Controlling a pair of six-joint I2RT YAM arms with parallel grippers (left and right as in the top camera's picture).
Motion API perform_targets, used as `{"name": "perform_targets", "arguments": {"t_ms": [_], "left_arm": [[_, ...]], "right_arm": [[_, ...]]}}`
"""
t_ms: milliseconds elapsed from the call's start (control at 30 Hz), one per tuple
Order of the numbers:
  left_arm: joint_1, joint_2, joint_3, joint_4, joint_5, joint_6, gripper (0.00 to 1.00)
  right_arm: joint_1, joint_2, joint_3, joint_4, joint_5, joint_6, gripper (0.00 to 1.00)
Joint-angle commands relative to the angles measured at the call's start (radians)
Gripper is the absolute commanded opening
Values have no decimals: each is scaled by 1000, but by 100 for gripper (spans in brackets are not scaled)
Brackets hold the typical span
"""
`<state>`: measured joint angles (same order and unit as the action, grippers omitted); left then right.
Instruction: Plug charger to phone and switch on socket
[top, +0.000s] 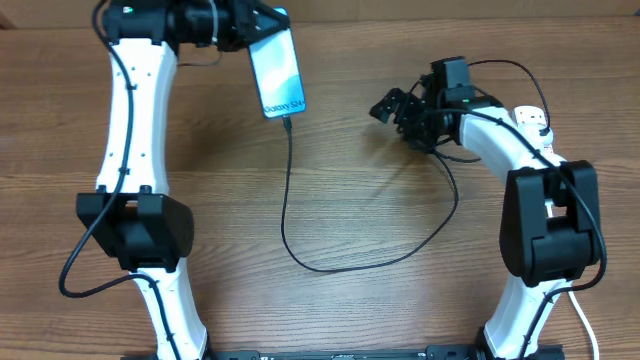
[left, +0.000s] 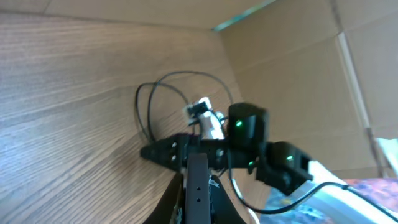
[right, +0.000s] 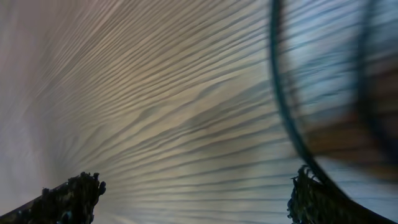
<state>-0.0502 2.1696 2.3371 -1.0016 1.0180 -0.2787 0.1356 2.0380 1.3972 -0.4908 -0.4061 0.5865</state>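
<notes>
We find the phone (top: 276, 70) near the far edge of the bench (top: 400, 310), left of centre, with its lit screen facing upward. The left pincer (top: 258, 32) is closed on the phone's upper end. In the left wrist view we see the phone only as a thin dark edge running between the fingers.

The charger (top: 300, 255) runs as a thin black cable from the phone's lower edge toward the near edge of the bench. It then loops across the middle and rises toward the right arm. Its small tip meets the phone's lower edge, but we cannot tell whether it is fully seated.

The right pincer (top: 388, 106) stands over the far right part of the bench, well apart from the phone. It is spread wide and grips nothing. In the right wrist view its fingertips (right: 74, 196) appear at opposite lower corners with bare wood between them. A blurred stretch of cable curves past the right-hand one.

The socket (top: 530, 120) lies toward the right edge of the bench, mostly hidden behind the right arm. We see only a white portion with a red mark, and we cannot read the switch position.
</notes>
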Motion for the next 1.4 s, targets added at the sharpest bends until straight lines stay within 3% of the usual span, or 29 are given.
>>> {"name": "perform_targets", "arguments": {"t_ms": [0, 367, 467, 900, 1200, 1367], "left_arm": [[-32, 1, -24, -1, -57, 33, 4], [-78, 157, -77, 1, -21, 48, 4], [-84, 204, -77, 9, 33, 74, 4], [-121, 394, -77, 6, 25, 74, 4], [-143, 464, -77, -2, -18, 73, 4], [-161, 468, -77, -13, -131, 53, 4]], "right_arm": [[-8, -1, 12, -6, 35, -21, 100], [-8, -1, 12, -9, -45, -125, 100], [-8, -1, 12, -9, -44, -129, 100], [-8, -1, 12, -14, -43, -151, 100], [-8, -1, 12, -33, -40, -185, 100], [-8, -1, 12, -37, -40, -192, 100]]}}
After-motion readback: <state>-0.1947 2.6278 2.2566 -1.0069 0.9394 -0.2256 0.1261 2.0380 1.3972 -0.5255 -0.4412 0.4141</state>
